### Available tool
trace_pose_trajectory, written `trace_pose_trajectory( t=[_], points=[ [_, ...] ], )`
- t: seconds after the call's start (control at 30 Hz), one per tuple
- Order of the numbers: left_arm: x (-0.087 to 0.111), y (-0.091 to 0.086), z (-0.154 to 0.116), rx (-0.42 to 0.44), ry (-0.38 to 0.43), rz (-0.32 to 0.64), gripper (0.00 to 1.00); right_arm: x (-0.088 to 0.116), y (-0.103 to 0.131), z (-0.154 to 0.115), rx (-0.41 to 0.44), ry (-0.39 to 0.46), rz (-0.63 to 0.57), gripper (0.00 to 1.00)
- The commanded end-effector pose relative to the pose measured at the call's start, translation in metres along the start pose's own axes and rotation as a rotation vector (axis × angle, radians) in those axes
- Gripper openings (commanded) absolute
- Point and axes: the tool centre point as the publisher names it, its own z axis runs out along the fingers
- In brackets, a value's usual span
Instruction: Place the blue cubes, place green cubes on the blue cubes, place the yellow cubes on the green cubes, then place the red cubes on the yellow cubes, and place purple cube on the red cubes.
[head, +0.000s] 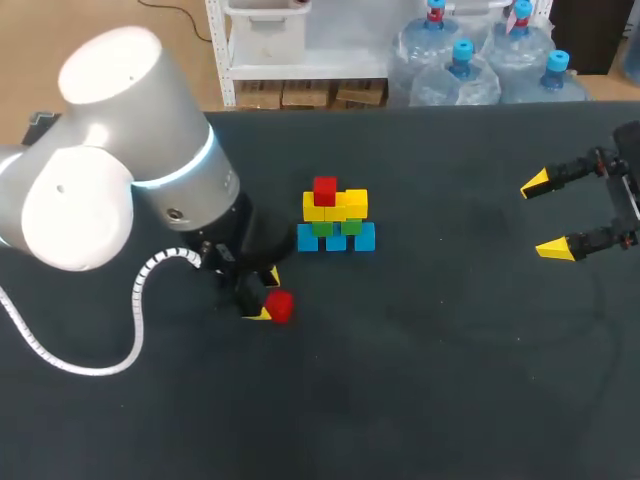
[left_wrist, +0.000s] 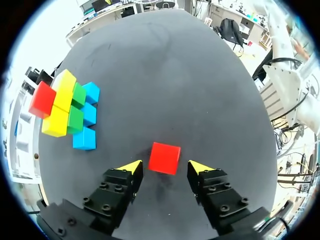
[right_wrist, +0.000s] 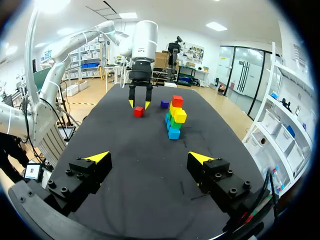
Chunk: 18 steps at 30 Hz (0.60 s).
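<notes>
Left gripper (left_wrist: 164, 166) astride red cube (left_wrist: 164, 158) — plain, bright

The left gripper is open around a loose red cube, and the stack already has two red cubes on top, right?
No, the stack has only one red cube on top, per the head view. The left gripper is indeed open around the loose red cube.

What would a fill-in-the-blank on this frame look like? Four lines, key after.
1. The left hand is ___ around the loose red cube.
2. The bottom row of the stack has ___ blue cubes.
3. The purple cube lies on the ___, beyond the stack.
4. The right hand holds ___.
Missing: open; three; table; nothing.
</notes>
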Motion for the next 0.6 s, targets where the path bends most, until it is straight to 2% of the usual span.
trace_pose_trajectory(
  t=[0.03, 0.07, 0.1, 0.37, 0.6],
  points=[
    [0.001, 0.001, 0.001, 0.000, -0.005, 0.004, 0.30, 0.000, 0.000, 0.001, 0.000, -0.001, -0.001, 1.00],
    [0.002, 0.002, 0.001, -0.003, -0.006, 0.003, 0.11, 0.000, 0.000, 0.001, 0.000, -0.001, -0.001, 1.00],
    [0.002, 0.002, 0.001, -0.004, -0.009, 0.001, 0.00, 0.000, 0.000, 0.001, 0.000, -0.001, -0.001, 1.00],
    [0.002, 0.000, -0.003, -0.004, -0.006, -0.002, 0.00, 0.000, 0.000, 0.001, 0.000, -0.001, -0.001, 1.00],
    [-0.008, 0.003, -0.013, -0.023, -0.002, -0.018, 0.00, 0.000, 0.000, 0.001, 0.000, -0.001, -0.001, 1.00]
  ],
)
